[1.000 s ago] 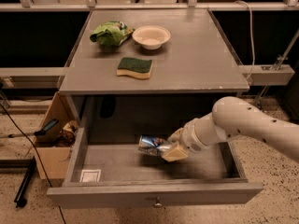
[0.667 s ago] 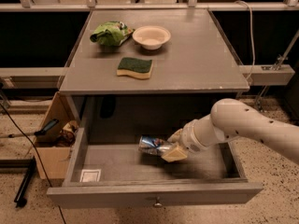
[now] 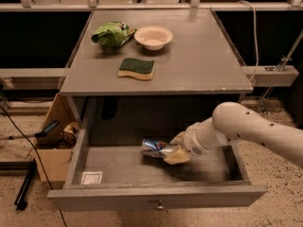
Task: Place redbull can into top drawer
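Note:
The top drawer (image 3: 156, 195) stands pulled open below the grey table, with a small metal knob on its front and a white sticker (image 3: 91, 178) on its floor at the front left. The redbull can (image 3: 154, 148), silver and blue, lies on its side inside the drawer near the middle, just above or on the floor. My gripper (image 3: 174, 149) reaches in from the right on a white arm and is opening at the can's right end.
On the tabletop (image 3: 199, 65) lie a green snack bag (image 3: 111, 33), a white bowl (image 3: 153, 37) and a green sponge (image 3: 137, 68). A brown cardboard box (image 3: 53, 143) with clutter stands left of the drawer. Black cables run on the floor at the left.

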Robot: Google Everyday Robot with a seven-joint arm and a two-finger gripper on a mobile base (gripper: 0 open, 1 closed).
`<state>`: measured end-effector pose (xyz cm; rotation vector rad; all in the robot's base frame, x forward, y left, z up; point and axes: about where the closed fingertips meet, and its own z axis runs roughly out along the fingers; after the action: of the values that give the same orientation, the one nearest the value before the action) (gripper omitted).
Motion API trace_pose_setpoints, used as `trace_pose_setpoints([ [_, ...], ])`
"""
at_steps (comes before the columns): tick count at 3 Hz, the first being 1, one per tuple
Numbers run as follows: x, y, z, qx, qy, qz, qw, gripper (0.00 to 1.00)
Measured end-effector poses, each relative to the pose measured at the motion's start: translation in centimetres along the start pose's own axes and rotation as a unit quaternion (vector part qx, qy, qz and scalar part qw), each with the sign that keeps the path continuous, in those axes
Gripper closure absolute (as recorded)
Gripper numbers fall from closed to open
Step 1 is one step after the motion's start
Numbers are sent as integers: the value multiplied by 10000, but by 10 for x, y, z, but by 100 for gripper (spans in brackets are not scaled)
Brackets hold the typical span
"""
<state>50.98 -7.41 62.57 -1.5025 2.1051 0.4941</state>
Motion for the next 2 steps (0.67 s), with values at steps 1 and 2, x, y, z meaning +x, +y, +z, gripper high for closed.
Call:
trace_pose_setpoints([
  [1, 0, 0, 0, -1, 0, 0, 10000, 58],
  [2, 0, 0, 0, -1, 0, 0, 10000, 34],
])
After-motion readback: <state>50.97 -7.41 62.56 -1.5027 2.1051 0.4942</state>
